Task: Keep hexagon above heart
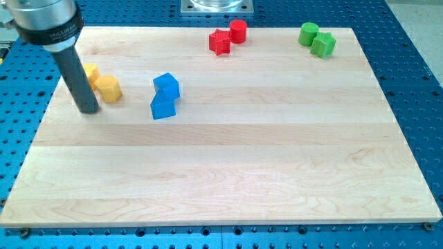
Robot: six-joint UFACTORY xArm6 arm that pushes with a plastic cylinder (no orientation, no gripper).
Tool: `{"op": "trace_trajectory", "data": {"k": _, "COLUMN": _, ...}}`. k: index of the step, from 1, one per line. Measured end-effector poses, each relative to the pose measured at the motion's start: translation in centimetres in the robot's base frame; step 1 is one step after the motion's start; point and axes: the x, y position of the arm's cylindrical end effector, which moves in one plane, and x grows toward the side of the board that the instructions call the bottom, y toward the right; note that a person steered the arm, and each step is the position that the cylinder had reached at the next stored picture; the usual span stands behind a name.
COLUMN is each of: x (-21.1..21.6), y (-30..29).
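My tip (pixel 89 109) sits just left of the yellow hexagon (pixel 109 88), touching or nearly so — the yellow heart (pixel 91 71) still lies above it, so the task looks undone — no pincer here.

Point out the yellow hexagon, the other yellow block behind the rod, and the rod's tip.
yellow hexagon (pixel 108 88), camera view, on its top face.
other yellow block (pixel 91 70), camera view, on its visible right part; shape unclear.
my tip (pixel 88 109), camera view, at the rod's lower end, left of the hexagon.

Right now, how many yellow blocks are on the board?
2. One yellow block sits just right of my tip, near the view's left edge. The other yellow block is up-left, touching it, partly hidden behind the rod.
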Motion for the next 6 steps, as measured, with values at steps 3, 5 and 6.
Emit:
{"op": "trace_trajectory", "data": {"k": 3, "x": -3.4, "y": 1.9}}
{"op": "trace_trajectory", "data": {"k": 5, "x": -8.8, "y": 6.6}}
{"op": "trace_trajectory", "data": {"k": 6, "x": -10.5, "y": 10.8}}
